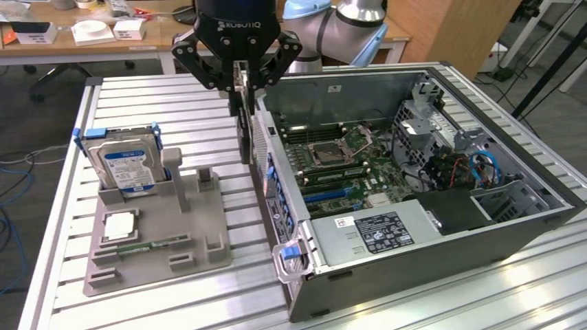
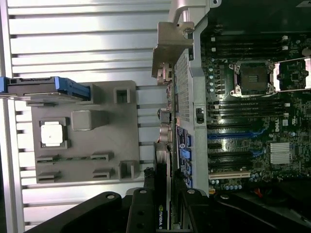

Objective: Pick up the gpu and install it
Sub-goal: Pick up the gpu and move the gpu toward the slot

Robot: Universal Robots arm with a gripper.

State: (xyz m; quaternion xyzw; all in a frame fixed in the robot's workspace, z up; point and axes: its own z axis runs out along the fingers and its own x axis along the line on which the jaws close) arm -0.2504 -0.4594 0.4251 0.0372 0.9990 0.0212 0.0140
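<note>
Gripper (image 1: 244,86) (image 2: 164,206): black, two-fingered, at the end of the arm. We record its fingers (image 2: 141,208) clamped on either face of the gpu (image 1: 245,130) (image 2: 163,167), at the card's upper end.

Gpu: thin dark card, held edge-on and upright, lifted clear of the table (image 1: 137,96). It hangs just beside the perforated wall of the computer case (image 1: 513,227) (image 2: 182,73), on the side facing the fixture tray (image 1: 156,206) (image 2: 97,141). We cannot tell whether its lower end touches that wall.

Computer case: lies on its side with the panel off, along the table edge at the exterior view's right. We see the motherboard (image 1: 339,158) (image 2: 243,121) exposed inside.

Fixture tray: grey, flat on the table toward the edge at the exterior view's left, just beside the case.

Hard drive (image 1: 128,165) (image 2: 43,86): blue-and-white label and blue carrier, upright in a slot at the tray's back corner.

Processor chip (image 1: 119,227) (image 2: 52,134): square, seated flat in a tray recess.

Memory stick (image 1: 151,244): narrow, green, lying near the tray's front edge.
</note>
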